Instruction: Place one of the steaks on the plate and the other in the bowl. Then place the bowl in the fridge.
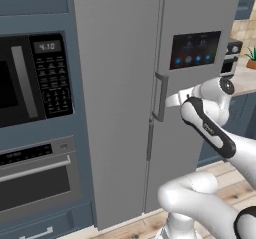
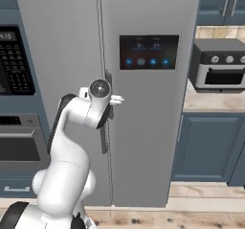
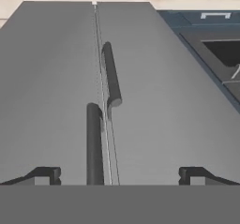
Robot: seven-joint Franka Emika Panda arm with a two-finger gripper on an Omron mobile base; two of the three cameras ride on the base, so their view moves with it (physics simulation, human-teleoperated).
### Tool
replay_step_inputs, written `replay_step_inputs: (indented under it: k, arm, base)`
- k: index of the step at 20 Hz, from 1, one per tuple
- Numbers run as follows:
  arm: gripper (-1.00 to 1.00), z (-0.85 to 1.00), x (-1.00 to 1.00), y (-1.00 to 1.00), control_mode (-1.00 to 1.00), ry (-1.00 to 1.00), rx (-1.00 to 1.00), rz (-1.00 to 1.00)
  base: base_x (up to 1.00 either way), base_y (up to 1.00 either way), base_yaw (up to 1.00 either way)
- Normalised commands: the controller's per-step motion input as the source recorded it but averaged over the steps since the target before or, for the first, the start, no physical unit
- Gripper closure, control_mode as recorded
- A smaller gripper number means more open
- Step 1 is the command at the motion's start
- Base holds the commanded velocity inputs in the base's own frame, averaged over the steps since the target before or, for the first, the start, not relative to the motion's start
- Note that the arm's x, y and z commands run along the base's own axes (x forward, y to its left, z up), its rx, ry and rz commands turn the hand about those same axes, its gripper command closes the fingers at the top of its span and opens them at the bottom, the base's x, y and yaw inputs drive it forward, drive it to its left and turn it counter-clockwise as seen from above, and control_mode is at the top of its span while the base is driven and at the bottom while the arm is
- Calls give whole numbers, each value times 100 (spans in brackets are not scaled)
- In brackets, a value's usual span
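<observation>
Blue kitchen cabinets all around us, and dead ahead stands the fridge (image 2: pixel 143 103), both grey doors closed, with our gripper (image 3: pixel 119 175) spread wide just in front of the door seam. We'd judge those doors stiff and heavy on their seals. The sensible grip is across a dark bar handle (image 3: pixel 94 143), not the slick panel.

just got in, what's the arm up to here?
The arm is at the fridge, both doors shut. Its end effector is open, close to the door fronts by the two handles at the centre seam, one handle standing between its fingers, with nothing gripped yet. It looks set to pull a door open.
</observation>
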Motion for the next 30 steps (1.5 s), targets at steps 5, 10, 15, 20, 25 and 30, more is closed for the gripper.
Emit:
replay_step_inputs:
  k: [5,10,15,20,25,30]
  arm:
    - [-100,-5,47,0,-100,0,0,0]
    - [-100,-5,54,0,-100,1,0,0]
    - [-100,-9,57,0,-100,7,0,0]
    - [-100,-10,58,-10,-100,5,2,0]
    - [-100,-19,44,-13,-100,0,3,0]
    - [-100,-42,43,0,-100,0,3,0]
  base:
    - [0,0,0]
    - [0,0,0]
    - [0,0,0]
    - [0,0,0]
    - [0,0,0]
    - [0,0,0]
